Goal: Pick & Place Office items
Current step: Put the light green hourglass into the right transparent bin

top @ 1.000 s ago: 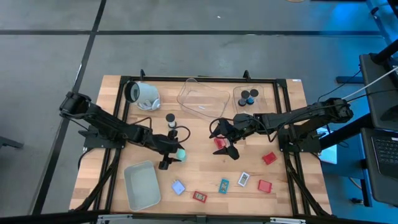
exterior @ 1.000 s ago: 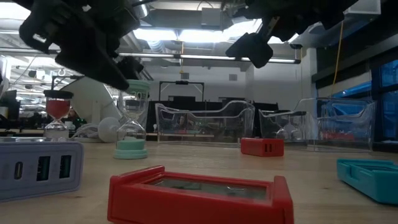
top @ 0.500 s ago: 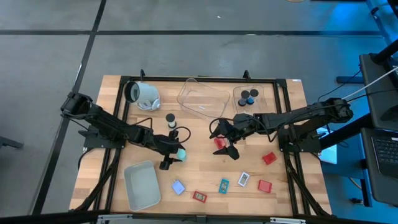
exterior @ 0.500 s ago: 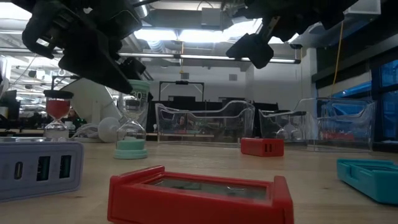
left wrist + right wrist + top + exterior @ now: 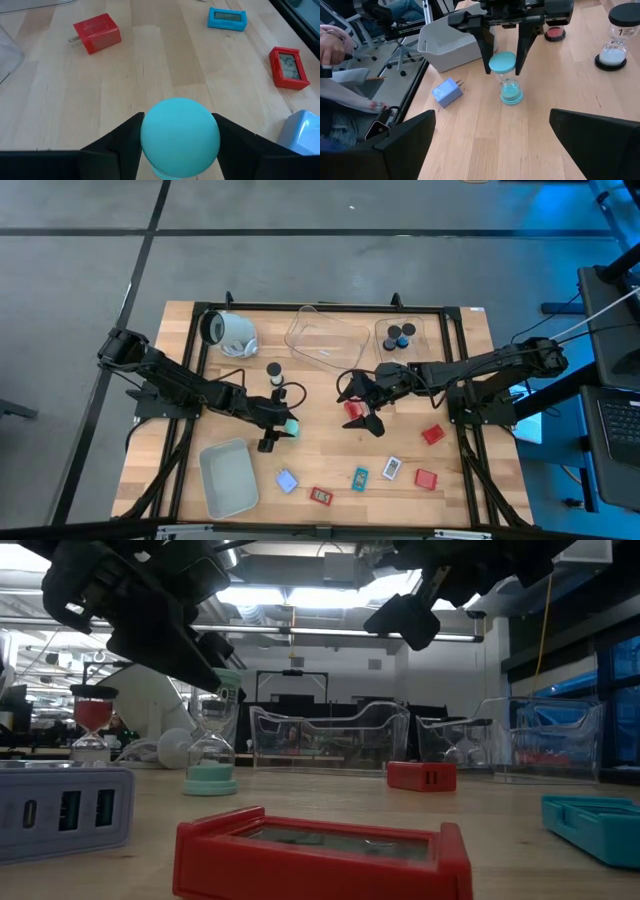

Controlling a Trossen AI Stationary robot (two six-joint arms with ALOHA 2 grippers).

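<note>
A teal hourglass [image 5: 290,427] stands upright on its base on the table [image 5: 330,450], near the middle. My left gripper [image 5: 278,430] has closed, and its fingers grip the round teal top cap [image 5: 180,136]. In the right wrist view the cap [image 5: 502,62] sits between those fingers. My right gripper [image 5: 360,406] is open and hovers above a red block [image 5: 352,409], well clear of the table in the low view [image 5: 405,615]. Flat red, teal and white cards and a pale blue block [image 5: 287,480] lie near the table's near edge. My left gripper's fingers [image 5: 127,140] stand close on both sides of the teal hourglass's top cap [image 5: 150,130], coming from the table's left and slanting down. They grip it. The hourglass stands upright on its base [image 5: 511,98] on the table.
A grey-white bin [image 5: 228,477] sits at the near left. Two clear bins [image 5: 325,338] [image 5: 420,330] and a large white cylinder [image 5: 232,332] stand along the far edge. Two more hourglasses [image 5: 274,372] stand behind the teal one. A person's hand [image 5: 330,45] shows beyond the table.
In the low view my left gripper has crept a little toward the teal hourglass's top. The hourglass has stayed standing where it was.
</note>
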